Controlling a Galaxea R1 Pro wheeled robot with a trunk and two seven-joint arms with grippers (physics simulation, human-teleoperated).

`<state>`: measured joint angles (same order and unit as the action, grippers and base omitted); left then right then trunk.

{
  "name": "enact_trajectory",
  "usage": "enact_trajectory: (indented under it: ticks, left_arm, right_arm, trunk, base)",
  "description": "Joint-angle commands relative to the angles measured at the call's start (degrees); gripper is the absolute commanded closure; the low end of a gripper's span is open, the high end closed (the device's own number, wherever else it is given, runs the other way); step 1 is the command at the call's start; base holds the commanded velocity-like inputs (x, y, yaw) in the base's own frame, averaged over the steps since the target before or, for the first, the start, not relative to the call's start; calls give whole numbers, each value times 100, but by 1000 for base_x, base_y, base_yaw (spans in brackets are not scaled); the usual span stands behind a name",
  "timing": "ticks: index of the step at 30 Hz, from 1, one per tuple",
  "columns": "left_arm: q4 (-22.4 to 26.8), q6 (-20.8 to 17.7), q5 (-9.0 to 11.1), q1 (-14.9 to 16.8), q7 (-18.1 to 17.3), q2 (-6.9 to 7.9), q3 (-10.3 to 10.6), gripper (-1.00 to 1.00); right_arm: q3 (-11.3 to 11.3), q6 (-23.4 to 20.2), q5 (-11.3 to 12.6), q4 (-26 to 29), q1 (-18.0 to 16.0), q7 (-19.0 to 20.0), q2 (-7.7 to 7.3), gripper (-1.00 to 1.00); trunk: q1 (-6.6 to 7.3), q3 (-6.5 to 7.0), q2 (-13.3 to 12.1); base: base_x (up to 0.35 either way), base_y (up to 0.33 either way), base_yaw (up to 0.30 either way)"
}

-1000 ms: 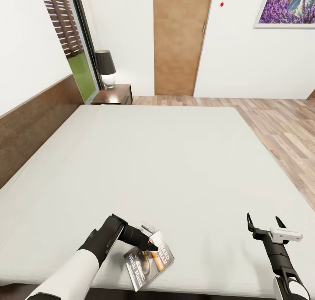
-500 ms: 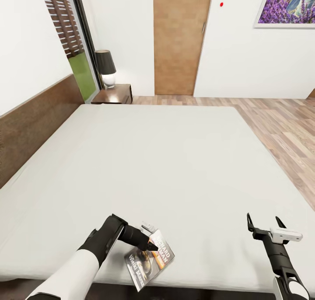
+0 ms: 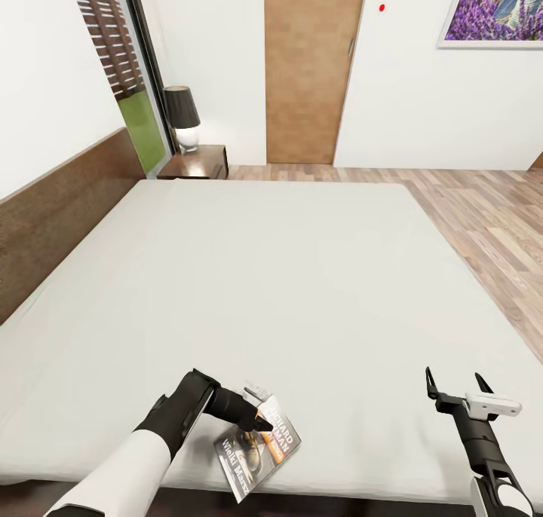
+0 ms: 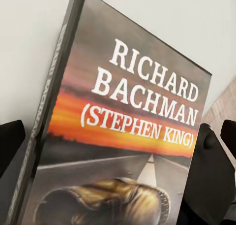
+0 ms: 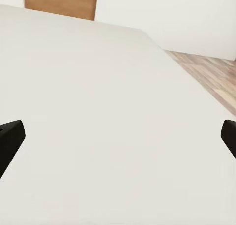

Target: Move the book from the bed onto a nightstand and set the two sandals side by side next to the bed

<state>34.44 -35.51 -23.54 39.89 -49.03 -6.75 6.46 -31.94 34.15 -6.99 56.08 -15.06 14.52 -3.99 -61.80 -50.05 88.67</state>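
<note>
The book, dark-covered with an orange band and white lettering, sits tilted at the near edge of the bed, one corner past the mattress. My left gripper is open around the book, whose cover spans the space between the black fingers in the left wrist view. My right gripper hovers open over the bed's near right part, with bare mattress between its fingers. A nightstand stands at the bed's far left corner. The sandals are out of view.
A black-shaded lamp stands on the nightstand. The dark headboard runs along the left side. A brown door is in the far wall, and wood floor lies right of the bed.
The book and both grippers hold their places. The bed's near edge sits very slightly higher in the picture, a small shift of the camera.
</note>
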Motion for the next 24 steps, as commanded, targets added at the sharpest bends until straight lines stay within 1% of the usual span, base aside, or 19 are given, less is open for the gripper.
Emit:
enact_trajectory:
  ticks: [1,24]
  left_arm:
    - [10,-26,-43,1,-36,-2,-8,-100]
    - [10,-26,-45,1,-36,-2,-7,-100]
  right_arm:
    - [-23,22,-48,-3,-6,18,3,-100]
    - [-23,22,-48,-3,-6,24,3,-100]
  trunk:
    - [0,-4,2]
    - [0,-4,2]
  base:
    - [0,0,0]
    - [0,0,0]
